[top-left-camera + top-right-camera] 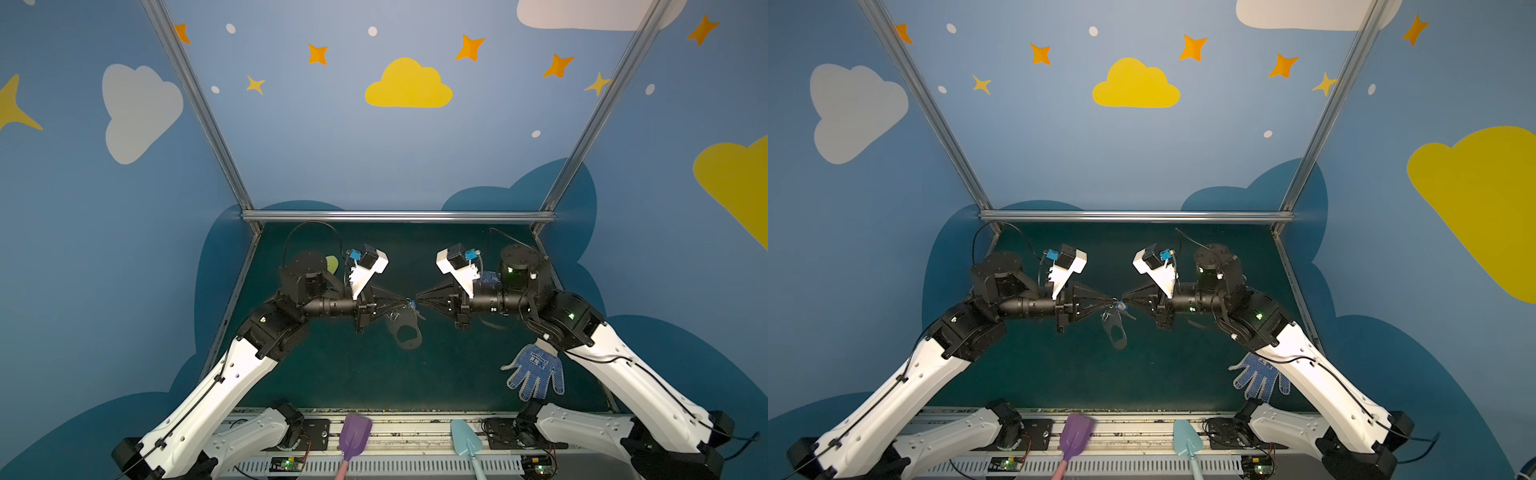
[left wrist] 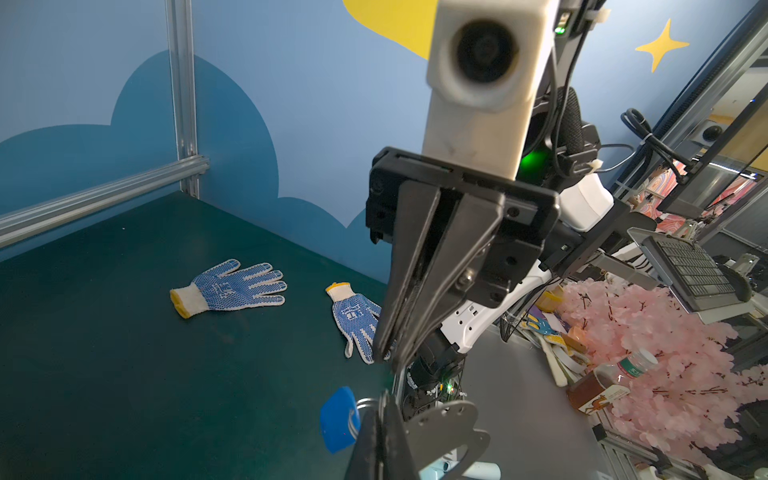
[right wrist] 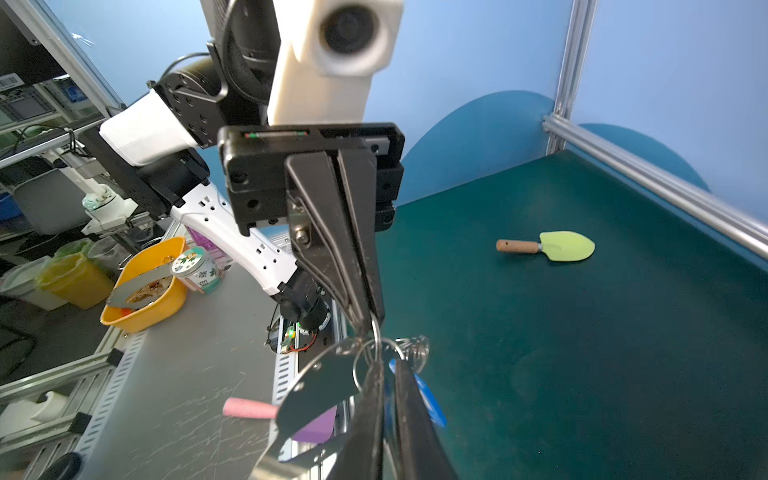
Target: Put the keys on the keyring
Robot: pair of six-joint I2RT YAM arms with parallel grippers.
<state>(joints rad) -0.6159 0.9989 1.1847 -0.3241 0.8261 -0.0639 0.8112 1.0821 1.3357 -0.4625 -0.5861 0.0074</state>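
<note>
Tabletop: dark green mat (image 1: 332,374) inside blue walls painted with clouds and stars.
Arms: two white-and-black arms reach in from the front corners and meet tip to tip above the middle of the tabletop in both top views.
Left claw (image 1: 409,302): fingers pressed together, clamped on a metal ring at the top edge of the keyring, which it holds off the tabletop.
Right claw (image 1: 418,306): fingers together, with its tip right at the ring cluster, facing the left claw. Whether it pinches a ring or the tag cannot be told.
Gloves: two white knit gloves with blue dots, one (image 2: 232,286) flat and palm up, the other (image 2: 357,320) near it and partly behind the right claw.
Spades: a purple plastic spade (image 1: 354,434) and a pale blue spade (image 1: 466,440) lie on the front rail. A lime-green trowel with a wooden handle (image 3: 567,246) lies well apart by the back rail.
Keyring: flat grey plate with a large oval cutout and small holes (image 2: 444,424), hanging below the left claw's tip.
Keys: small silver keys with a bright blue oblong plastic tag (image 2: 336,419), hanging in the air at the rings between the two claw tips, with the tag just beside the plate.
</note>
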